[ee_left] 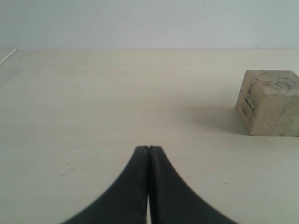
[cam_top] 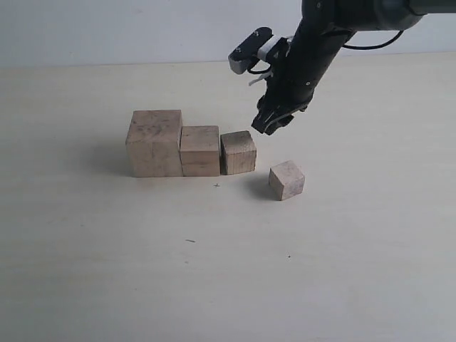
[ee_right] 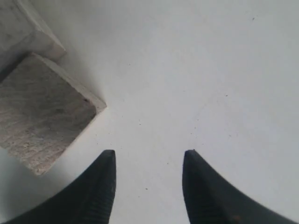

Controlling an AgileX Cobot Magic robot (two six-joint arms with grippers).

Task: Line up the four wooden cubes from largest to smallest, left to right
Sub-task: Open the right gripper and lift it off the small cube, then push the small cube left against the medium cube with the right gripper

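Note:
Three wooden cubes stand in a touching row: the largest cube (cam_top: 154, 142) on the left, then the second cube (cam_top: 200, 150), then the third cube (cam_top: 238, 152). The smallest cube (cam_top: 286, 179) sits apart, to the right and a little nearer, turned at an angle. My right gripper (cam_top: 271, 125) hovers just behind and right of the third cube (ee_right: 42, 116), open (ee_right: 149, 156) with only bare table between its fingers; the second cube's corner (ee_right: 23, 32) shows beyond. My left gripper (ee_left: 148, 148) is shut on nothing, high over the table, with one cube (ee_left: 269, 102) off to its side.
The pale table (cam_top: 107, 271) runs wide around the cubes, with a few small dark specks (cam_top: 190, 241). A light wall (cam_top: 107, 28) closes the far edge. The right arm's black links (cam_top: 320, 43) reach down from the upper right.

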